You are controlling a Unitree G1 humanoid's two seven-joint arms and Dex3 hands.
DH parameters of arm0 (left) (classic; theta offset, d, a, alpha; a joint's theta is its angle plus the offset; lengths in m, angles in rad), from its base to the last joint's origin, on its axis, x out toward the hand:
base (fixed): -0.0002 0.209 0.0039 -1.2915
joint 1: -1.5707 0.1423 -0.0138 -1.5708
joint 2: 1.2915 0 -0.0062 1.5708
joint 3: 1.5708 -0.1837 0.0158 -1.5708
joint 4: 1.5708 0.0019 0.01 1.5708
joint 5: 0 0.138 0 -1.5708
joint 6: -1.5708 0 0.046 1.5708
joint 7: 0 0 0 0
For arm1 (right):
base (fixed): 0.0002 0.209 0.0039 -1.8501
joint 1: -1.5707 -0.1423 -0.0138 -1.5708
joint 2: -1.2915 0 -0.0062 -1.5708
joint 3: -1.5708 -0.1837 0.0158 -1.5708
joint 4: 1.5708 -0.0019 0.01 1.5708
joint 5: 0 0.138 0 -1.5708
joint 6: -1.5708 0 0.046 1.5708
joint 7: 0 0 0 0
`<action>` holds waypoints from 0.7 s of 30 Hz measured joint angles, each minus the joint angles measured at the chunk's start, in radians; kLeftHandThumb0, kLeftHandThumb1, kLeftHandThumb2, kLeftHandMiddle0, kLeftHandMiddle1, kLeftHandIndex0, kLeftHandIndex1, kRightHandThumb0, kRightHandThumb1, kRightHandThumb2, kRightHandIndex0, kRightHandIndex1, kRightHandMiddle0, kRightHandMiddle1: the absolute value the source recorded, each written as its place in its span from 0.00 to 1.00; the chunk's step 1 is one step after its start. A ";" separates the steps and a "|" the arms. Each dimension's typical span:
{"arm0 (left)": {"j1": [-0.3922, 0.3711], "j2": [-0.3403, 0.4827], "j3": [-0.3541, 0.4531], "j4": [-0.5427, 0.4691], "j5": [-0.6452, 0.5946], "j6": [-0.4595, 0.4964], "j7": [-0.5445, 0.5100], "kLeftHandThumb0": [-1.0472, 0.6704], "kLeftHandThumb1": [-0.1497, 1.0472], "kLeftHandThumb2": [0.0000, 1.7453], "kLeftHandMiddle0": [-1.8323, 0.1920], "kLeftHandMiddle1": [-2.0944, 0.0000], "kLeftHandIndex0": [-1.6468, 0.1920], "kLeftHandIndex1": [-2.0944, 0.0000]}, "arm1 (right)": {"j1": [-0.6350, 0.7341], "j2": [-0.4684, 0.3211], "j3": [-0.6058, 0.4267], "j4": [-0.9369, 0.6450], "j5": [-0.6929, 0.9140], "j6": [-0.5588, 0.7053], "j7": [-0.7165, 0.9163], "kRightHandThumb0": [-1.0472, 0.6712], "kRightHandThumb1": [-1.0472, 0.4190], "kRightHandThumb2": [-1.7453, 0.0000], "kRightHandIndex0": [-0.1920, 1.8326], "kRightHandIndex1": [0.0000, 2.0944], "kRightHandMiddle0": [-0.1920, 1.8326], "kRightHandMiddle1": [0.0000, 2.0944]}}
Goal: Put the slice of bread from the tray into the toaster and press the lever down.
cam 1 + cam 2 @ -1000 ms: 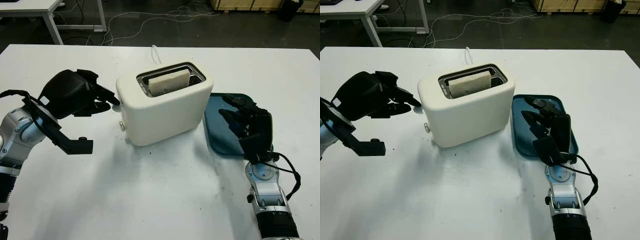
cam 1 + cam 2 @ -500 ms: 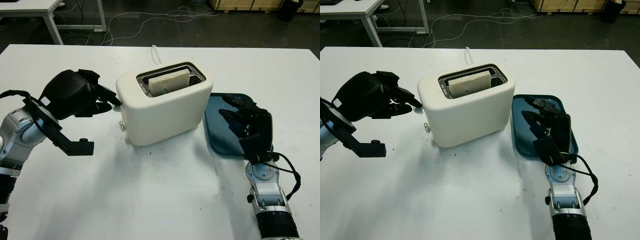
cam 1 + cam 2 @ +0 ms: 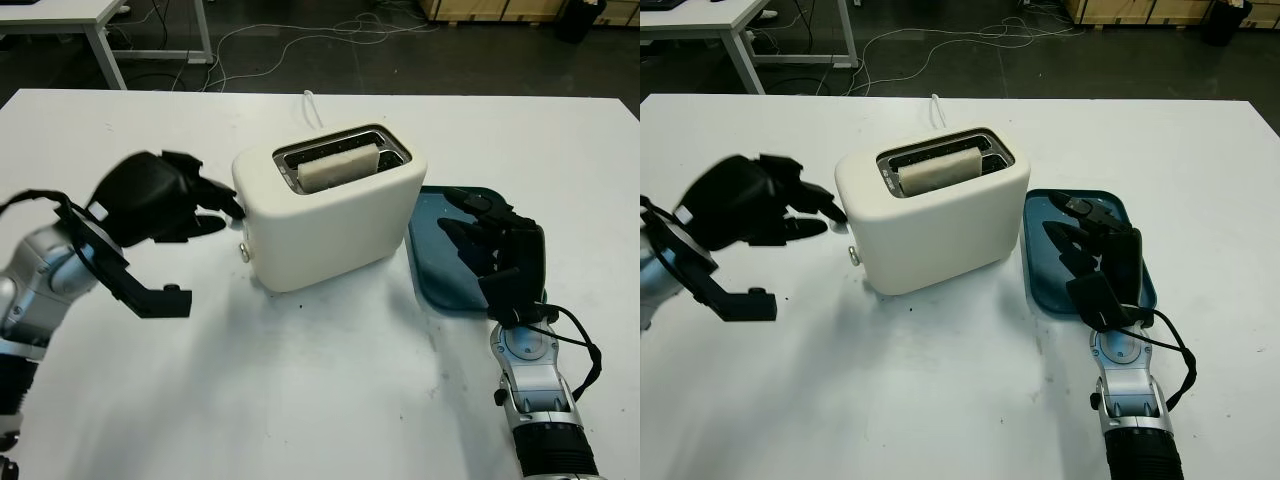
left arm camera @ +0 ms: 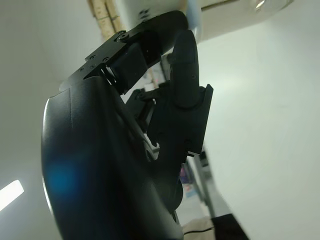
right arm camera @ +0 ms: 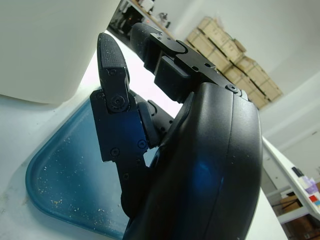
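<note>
A cream toaster (image 3: pixel 330 225) stands mid-table with a slice of bread (image 3: pixel 338 168) upright in its slot, the top edge just above the rim. My left hand (image 3: pixel 215 212) is at the toaster's left end, one fingertip pressing the lever above a small knob (image 3: pixel 244 253); the hand holds nothing, and the lever there is partly hidden behind the fingers. The left wrist view has the fingers (image 4: pixel 184 60) reaching up to the toaster's end. My right hand (image 3: pixel 470 225) hovers open over the blue tray (image 3: pixel 428 275), which holds only crumbs (image 5: pixel 55 185).
The toaster's white cable (image 3: pixel 312 105) runs off toward the table's far edge. Bare white tabletop (image 3: pixel 320 380) lies in front of the toaster. Beyond the table are a dark floor with cables and another white table (image 3: pixel 60 15) at the back left.
My left hand has dropped lower and shifted slightly right along the toaster's left end. The bread sits a little lower in the slot. The right hand has not moved.
</note>
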 measured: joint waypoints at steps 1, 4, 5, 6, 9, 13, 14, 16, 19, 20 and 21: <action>0.002 -0.008 -0.008 0.016 0.000 -0.001 0.014 0.44 0.89 0.12 0.54 0.38 0.43 0.70 | 0.000 0.000 -0.001 0.000 0.000 0.000 0.000 0.30 0.09 0.91 0.67 0.00 0.57 0.00; -0.003 -0.046 -0.034 0.096 0.004 -0.015 0.091 0.43 0.89 0.15 0.56 0.34 0.43 0.73 | 0.001 0.000 -0.001 0.002 0.000 -0.001 0.000 0.31 0.09 0.91 0.67 0.00 0.57 0.00; -0.002 -0.068 -0.046 0.133 0.011 -0.016 0.130 0.43 0.89 0.16 0.57 0.34 0.43 0.73 | 0.002 0.000 -0.001 0.003 0.000 -0.001 0.000 0.31 0.09 0.91 0.67 0.00 0.57 0.00; -0.003 -0.097 -0.055 0.169 0.015 -0.014 0.181 0.43 0.89 0.17 0.58 0.33 0.44 0.74 | 0.002 0.000 -0.002 0.003 0.001 -0.001 0.000 0.31 0.09 0.91 0.67 0.00 0.57 0.00; -0.006 -0.167 -0.084 0.278 0.024 0.004 0.326 0.42 0.89 0.19 0.61 0.29 0.45 0.72 | 0.003 0.001 -0.001 0.003 0.000 0.000 0.000 0.31 0.09 0.92 0.67 0.00 0.57 0.00; 0.027 -0.219 -0.092 0.310 0.022 0.035 0.412 0.43 0.89 0.21 0.63 0.31 0.49 0.72 | 0.004 0.001 0.001 0.003 0.000 -0.001 0.000 0.31 0.09 0.91 0.67 0.00 0.57 0.00; 0.040 -0.227 -0.092 0.308 0.021 0.040 0.429 0.43 0.89 0.22 0.63 0.32 0.49 0.72 | 0.004 0.001 0.001 0.003 0.000 -0.001 0.000 0.31 0.09 0.91 0.67 0.00 0.57 0.00; 0.059 -0.239 -0.092 0.307 0.017 0.044 0.451 0.43 0.89 0.23 0.63 0.33 0.49 0.72 | 0.004 0.000 0.001 0.003 0.000 -0.001 0.000 0.32 0.09 0.91 0.67 0.00 0.57 0.00; 0.073 -0.249 -0.093 0.311 0.013 0.044 0.466 0.42 0.89 0.21 0.63 0.29 0.48 0.71 | 0.004 0.000 0.001 0.003 0.000 -0.001 0.000 0.32 0.09 0.92 0.67 0.00 0.57 0.00; 0.076 -0.250 -0.094 0.312 0.013 0.044 0.468 0.42 0.89 0.21 0.64 0.28 0.48 0.71 | 0.004 0.000 0.001 0.003 0.000 -0.001 0.000 0.31 0.09 0.92 0.67 0.00 0.57 0.00; 0.077 -0.251 -0.095 0.314 0.013 0.044 0.469 0.43 0.89 0.20 0.64 0.28 0.48 0.71 | 0.004 0.000 0.001 0.003 0.000 -0.001 0.000 0.32 0.09 0.92 0.67 0.00 0.57 0.00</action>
